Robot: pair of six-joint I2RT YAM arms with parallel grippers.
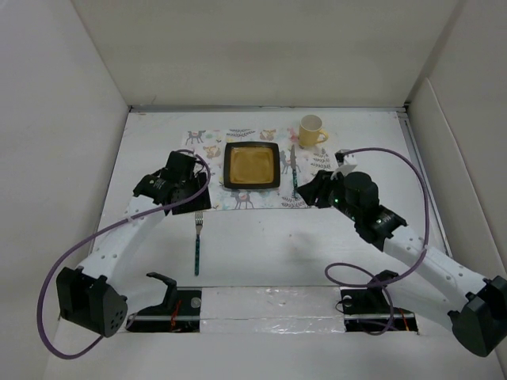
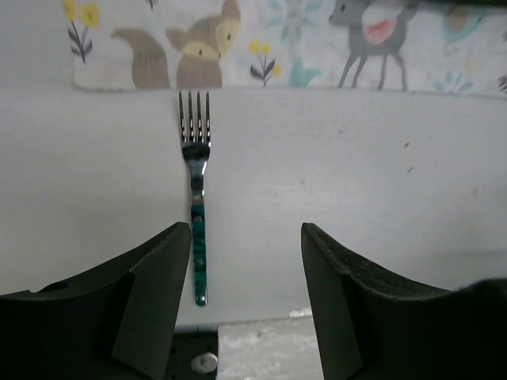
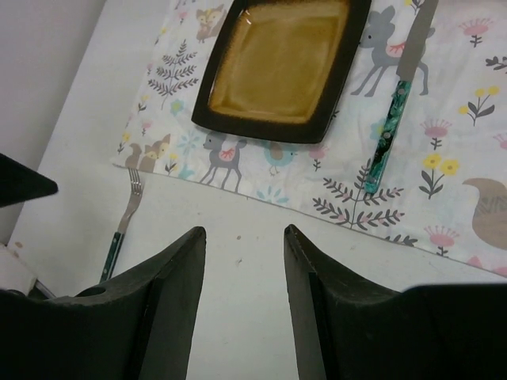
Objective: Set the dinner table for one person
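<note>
Teal-handled fork [image 2: 196, 206] lies on the dinner table [image 1: 261, 245] — left hand [image 2: 244, 229] and right hand [image 3: 244, 233] released, empty.

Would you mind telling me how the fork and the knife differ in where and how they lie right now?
The fork lies on the bare dinner table, its tines at the near edge of the placemat; the knife lies wholly on the placemat, right of the plate. The fork ends in tines, the knife in a flat blade. Both have teal patterned handles and point away from the arms.
</note>
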